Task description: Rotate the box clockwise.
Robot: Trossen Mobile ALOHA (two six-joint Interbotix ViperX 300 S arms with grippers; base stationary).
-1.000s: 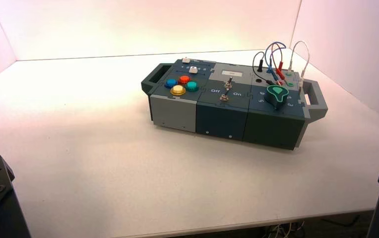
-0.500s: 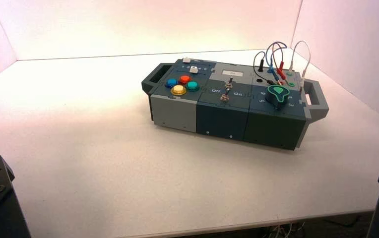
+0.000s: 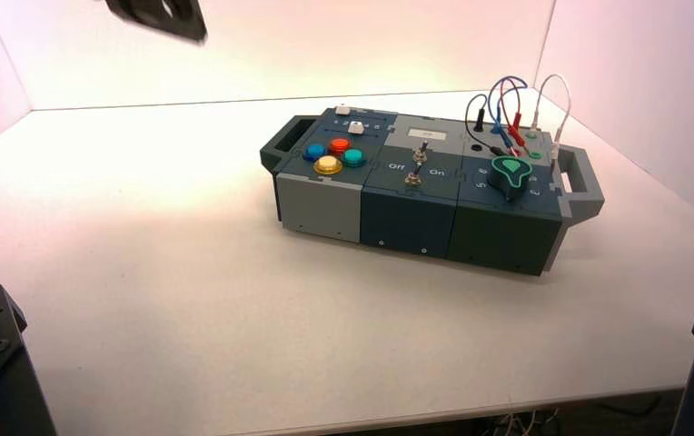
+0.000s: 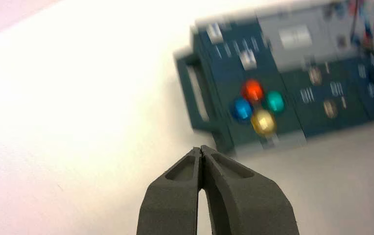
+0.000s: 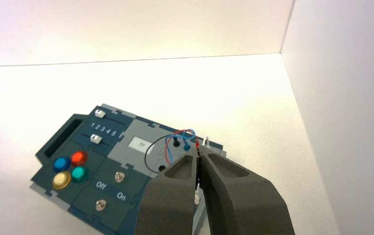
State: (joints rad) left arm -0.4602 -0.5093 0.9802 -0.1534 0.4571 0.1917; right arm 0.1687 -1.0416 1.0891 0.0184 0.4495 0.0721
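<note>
Loose wires [image 3: 530, 422] lie below the near edge of the white table [image 3: 234, 336]. The box [image 3: 407, 209] sits right of the middle, on a slant. The left gripper [image 4: 202, 149] hangs up left of it, pinched shut; the right gripper [image 5: 198, 149] is up high, shut too. Looped plug wires [image 3: 507, 91] stick up at the box's far right. Behind is a pale wall [image 3: 325, 54].

Left end effector [image 3: 160, 14] cut off by top edge.

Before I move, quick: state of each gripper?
Left gripper: shut, holding nothing, above the table short of the box's left end.
Right gripper: shut, empty, up high near the box's wired end.
</note>
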